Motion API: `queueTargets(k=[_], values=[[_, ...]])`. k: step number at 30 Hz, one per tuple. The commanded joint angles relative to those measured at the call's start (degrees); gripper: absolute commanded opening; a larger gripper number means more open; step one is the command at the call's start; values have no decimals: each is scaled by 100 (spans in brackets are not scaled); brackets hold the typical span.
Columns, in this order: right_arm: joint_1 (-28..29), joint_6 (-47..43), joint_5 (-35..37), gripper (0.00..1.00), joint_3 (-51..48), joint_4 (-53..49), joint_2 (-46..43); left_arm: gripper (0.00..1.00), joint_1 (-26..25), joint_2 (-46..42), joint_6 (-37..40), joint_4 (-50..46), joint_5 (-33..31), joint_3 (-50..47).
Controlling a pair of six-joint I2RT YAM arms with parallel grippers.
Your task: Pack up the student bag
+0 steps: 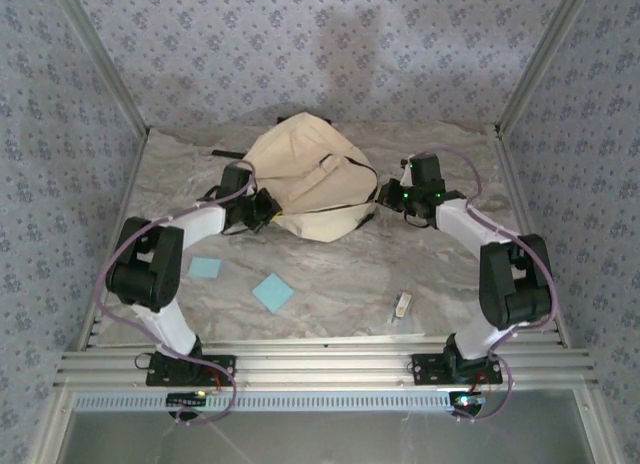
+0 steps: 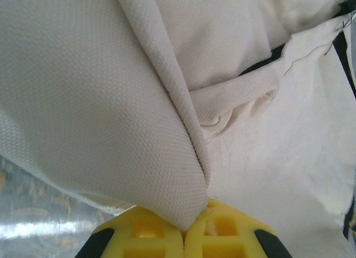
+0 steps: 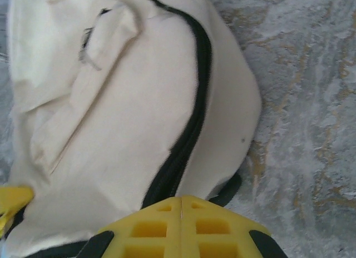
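The student bag (image 1: 310,179), cream fabric with black zippers, lies at the back middle of the marble table. My left gripper (image 1: 262,206) is at the bag's left side. In the left wrist view its yellow fingers (image 2: 144,236) are shut on a pinched fold of the bag's cream cloth (image 2: 167,174). My right gripper (image 1: 392,194) is at the bag's right side. Its yellow jaws (image 3: 181,205) are pressed together with the tips against the black zipper band (image 3: 189,124); nothing shows between them. The left gripper's yellow finger (image 3: 11,202) peeks in at the right wrist view's lower left.
Two light-blue pads (image 1: 204,267) (image 1: 272,292) and a small white stick-like object (image 1: 402,305) lie on the table in front of the bag. Patterned walls and metal frame posts close in the sides and back; a metal rail (image 1: 320,364) runs along the near edge.
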Motion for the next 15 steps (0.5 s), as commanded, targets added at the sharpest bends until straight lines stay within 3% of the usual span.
queueTargets(k=[1,5,11,13,15], values=[[273,-173,-83,0,-166,-445,-573,0,208,323,646,-178,142,393],[777,-112,-179,0,-366,-779,-1030,0,218,386,680,28,52,606],[1414,551,-519,0,-473,-74,-1032,9,197,881,537,183,299,1340],[1560,655,-514,0,-335,168,-722,25,163,924,404,291,343,1445],[1636,800,-582,0,-152,458,-369,53,148,880,315,212,330,1499]])
